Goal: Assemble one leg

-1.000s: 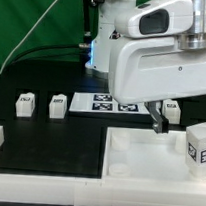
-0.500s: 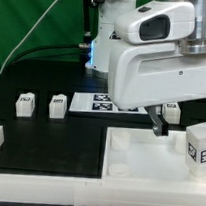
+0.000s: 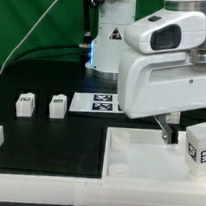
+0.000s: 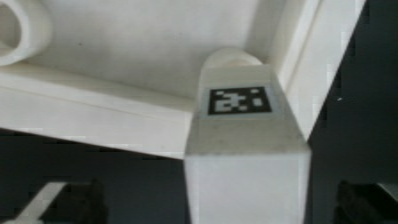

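The leg (image 3: 199, 144) stands by the tray's (image 3: 137, 156) edge at the exterior view's lower right, near the gripper (image 3: 169, 134), which is open; an off-centre approach could tip it over.

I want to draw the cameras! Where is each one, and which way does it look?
Exterior view: off the arm, facing the tray, marker board and curtain; shows the arm and gripper.
Wrist view: on the wrist, looking down at a leg and the tray; blurry fingertips show.
Shared: the tray and, likely, that leg.
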Tool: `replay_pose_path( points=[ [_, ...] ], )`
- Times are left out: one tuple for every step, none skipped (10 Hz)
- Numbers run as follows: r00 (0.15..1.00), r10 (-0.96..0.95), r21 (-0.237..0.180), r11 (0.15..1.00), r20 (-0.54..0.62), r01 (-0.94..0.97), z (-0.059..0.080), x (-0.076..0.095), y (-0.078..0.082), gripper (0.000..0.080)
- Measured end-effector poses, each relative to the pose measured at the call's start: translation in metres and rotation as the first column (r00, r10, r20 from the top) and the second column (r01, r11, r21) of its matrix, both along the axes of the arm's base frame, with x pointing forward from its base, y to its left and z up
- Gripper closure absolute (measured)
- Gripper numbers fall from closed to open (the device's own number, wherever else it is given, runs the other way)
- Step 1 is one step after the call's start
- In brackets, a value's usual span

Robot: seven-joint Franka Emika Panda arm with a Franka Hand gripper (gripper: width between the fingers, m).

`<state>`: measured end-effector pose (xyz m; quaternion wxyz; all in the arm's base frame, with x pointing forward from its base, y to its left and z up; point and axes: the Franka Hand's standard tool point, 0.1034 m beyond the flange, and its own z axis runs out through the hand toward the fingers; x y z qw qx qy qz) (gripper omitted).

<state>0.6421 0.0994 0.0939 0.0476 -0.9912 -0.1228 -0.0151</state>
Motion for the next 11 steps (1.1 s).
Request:
replay_pose_path(
  points=[
    [1.0,0.002,-0.001,1.0,-0.005,-0.002,-0.0026,-0.0029,0.0008,0.0151],
    [1.0,0.001,-0.001,1.0,-0.001,-0.001,-0.004,-0.0035,0.0009,0.0151],
    [1.0,0.002,-0.001,1.0,0.0,-0.002,-0.0042,-0.0036,0.001,0.0151],
    [1.0,0.002,-0.001,1.0,0.0,-0.002,-0.0042,-0.0036,0.0009,0.0292],
    [1.0,0.002,-0.001,1.0,0.0,-0.002,-0.0042,-0.0036,0.001,0.0292],
    [1.0,0.002,-0.001,1.0,0.0,-0.002,-0.0042,-0.0037,0.0013,0.0431],
    [1.0,0.004,-0.001,1.0,0.0,-0.004,-0.004,-0.0037,0.0024,0.0505],
    [1.0,-0.013,0.001,1.0,-0.001,0.013,-0.004,-0.0036,0.0024,0.0505],
    [0.999,-0.036,0.001,0.999,-0.004,0.036,-0.0039,-0.0036,0.0023,0.0504],
    [0.999,-0.033,0.001,0.999,-0.003,0.033,-0.0039,-0.0036,0.0024,0.0504],
    [0.993,-0.114,0.007,0.993,-0.013,0.114,-0.0039,-0.0038,0.0033,0.0504]
  ],
)
